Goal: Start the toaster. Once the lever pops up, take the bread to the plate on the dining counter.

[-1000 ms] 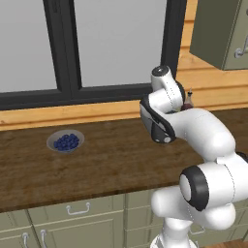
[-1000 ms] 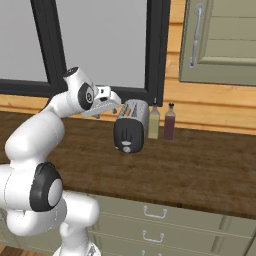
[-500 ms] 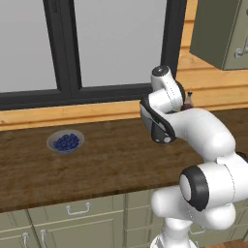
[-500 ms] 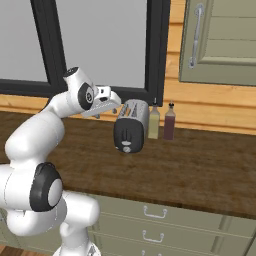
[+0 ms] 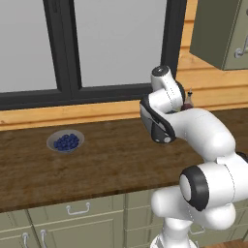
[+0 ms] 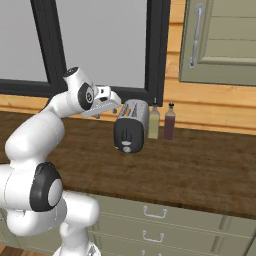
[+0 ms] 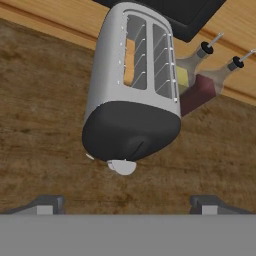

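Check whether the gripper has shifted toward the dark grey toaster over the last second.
No. In the right base view the gripper sits in the same spot beside the dark grey toaster, left of the two bottles, as before.

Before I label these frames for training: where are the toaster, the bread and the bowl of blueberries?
toaster (image 6: pixel 130 131): right base view, on its dark front end.
bread (image 7: pixel 130 62): hand view, on the slice showing in the left slot.
bowl of blueberries (image 5: pixel 66 142): left base view, on the berries.

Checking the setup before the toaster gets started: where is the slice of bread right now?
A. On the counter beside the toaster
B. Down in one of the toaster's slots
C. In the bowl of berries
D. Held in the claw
B: in the hand view the tan bread sits inside a slot of the toaster, while the claw is open and empty.
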Robot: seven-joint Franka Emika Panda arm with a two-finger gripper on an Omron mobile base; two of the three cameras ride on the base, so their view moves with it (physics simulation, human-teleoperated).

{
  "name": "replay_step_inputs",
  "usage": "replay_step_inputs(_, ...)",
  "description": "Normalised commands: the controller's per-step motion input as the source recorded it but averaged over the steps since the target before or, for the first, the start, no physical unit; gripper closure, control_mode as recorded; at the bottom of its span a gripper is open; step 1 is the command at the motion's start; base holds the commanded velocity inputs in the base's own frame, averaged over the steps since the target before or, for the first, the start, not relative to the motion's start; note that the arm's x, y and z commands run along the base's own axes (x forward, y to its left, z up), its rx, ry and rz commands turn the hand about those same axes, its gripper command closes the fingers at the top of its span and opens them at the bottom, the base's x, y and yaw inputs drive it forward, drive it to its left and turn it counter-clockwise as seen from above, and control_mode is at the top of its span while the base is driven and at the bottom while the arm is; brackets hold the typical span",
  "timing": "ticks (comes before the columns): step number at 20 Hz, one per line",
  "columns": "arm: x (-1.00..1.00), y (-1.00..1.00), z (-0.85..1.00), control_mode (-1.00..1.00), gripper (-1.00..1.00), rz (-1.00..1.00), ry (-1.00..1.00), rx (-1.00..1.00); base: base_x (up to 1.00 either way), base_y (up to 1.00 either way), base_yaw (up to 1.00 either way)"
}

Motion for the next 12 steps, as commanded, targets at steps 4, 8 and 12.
replay_step_inputs(4,0.00,0.00,0.00,-1.00,-1.00,0.00,0.00,0.00,0.00,0.00,0.00)
replay_step_inputs(8,0.00,0.00,0.00,-1.00,-1.00,0.00,0.00,0.00,0.00,0.00,0.00)
replay_step_inputs(12,0.00,0.00,0.00,-1.00,-1.00,0.00,0.00,0.00,0.00,0.00,0.00)
